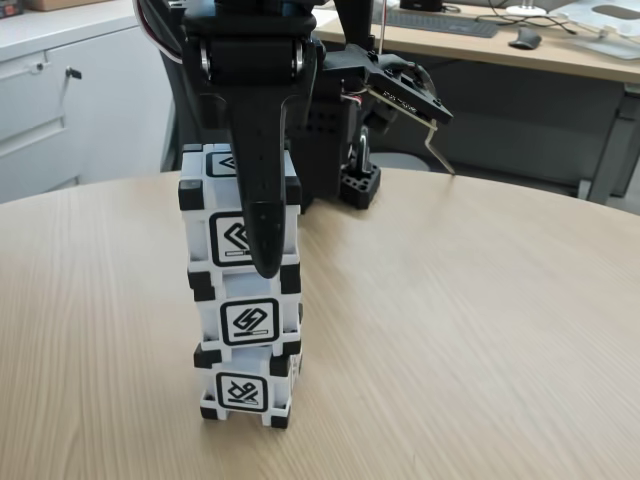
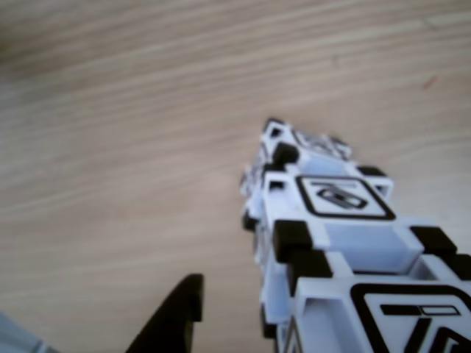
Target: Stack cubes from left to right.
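Three cubes (image 1: 245, 300) are seen stacked upright on the desk (image 1: 450, 330), top cube straddled from above by the end effector (image 1: 262, 240); the jaws are open, not gripping it.

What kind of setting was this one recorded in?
Most likely an office: a round wooden table carries the cubes, with a desk holding a keyboard and mouse behind, and drawer cabinets alongside.

Even, soft room light on the wooden table (image 1: 480, 330) in the fixed view, with only faint shadows. The other view is blurred; the cubes (image 2: 331, 243) toward five o'clock look washed out.
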